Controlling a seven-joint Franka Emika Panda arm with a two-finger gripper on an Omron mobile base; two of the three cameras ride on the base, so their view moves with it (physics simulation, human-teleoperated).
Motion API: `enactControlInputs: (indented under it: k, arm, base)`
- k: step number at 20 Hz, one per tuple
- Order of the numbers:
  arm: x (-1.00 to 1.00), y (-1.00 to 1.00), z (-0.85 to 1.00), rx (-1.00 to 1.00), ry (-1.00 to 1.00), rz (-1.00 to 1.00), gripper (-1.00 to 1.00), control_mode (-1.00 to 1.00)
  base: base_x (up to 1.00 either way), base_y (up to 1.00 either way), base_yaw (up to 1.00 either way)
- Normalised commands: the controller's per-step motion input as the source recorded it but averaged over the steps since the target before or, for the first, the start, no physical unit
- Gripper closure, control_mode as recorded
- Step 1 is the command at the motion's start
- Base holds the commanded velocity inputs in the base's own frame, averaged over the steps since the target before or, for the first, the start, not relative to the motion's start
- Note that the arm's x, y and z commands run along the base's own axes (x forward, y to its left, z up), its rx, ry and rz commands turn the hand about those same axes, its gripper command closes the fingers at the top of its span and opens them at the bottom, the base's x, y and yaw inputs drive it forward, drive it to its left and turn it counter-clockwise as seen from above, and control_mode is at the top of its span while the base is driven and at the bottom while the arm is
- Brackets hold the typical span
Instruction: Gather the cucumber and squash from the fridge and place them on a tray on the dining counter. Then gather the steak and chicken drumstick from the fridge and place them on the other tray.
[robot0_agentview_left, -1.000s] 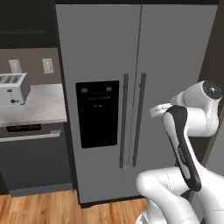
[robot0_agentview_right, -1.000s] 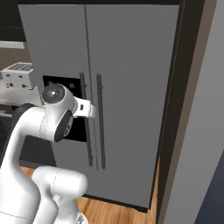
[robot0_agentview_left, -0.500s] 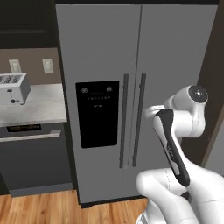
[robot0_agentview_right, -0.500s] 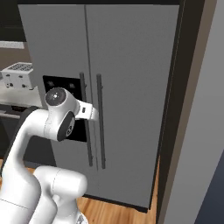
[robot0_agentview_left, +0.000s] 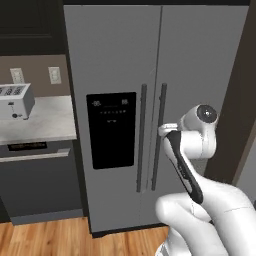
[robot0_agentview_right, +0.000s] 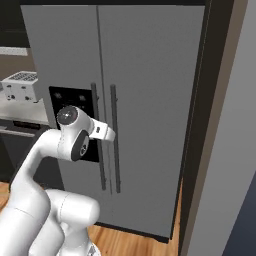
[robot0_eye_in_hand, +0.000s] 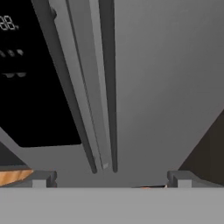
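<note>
Arm has swung in closer to the fridge (robot0_agentview_left: 150, 100) since the earlier frame; base views unchanged. Pincer (robot0_eye_in_hand: 111, 178) apart, tips barely showing, cut off at the hand view's bottom edge. Past them, two dark handles (robot0_eye_in_hand: 107, 83), both doors shut, contents hidden. Dark wall (robot0_agentview_right: 200, 125) hard against the fridge's right edge. Toaster (robot0_agentview_left: 15, 101) on tabletop (robot0_agentview_left: 42, 122) to the left.

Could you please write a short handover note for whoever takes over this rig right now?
Pincer: open, empty, raised in front of the fridge, pointing at its two dark handles, touching neither.
Fridge: both doors shut; the food is not visible.
Done: nothing that shows; no item gathered.
Left: open the fridge, take the cucumber and squash to one tray on the dining counter, then the steak and chicken drumstick to the other tray.
Nearby: toaster on the counter left of the fridge.
</note>
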Motion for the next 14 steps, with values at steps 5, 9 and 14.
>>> enactControlInputs:
  k: [5, 9, 14]
  arm:
    - [0.53, 0.00, -0.30, 0.00, 0.02, 0.00, -1.00, -1.00]
    - [0.45, 0.00, -0.28, 0.00, 0.00, 0.00, -1.00, -1.00]
    - [0.44, 0.00, -0.22, 0.00, 0.00, 0.00, -1.00, -1.00]
  base:
    - [0.00, 0.00, 0.00]
    - [0.00, 0.00, 0.00]
    - [0.00, 0.00, 0.00]
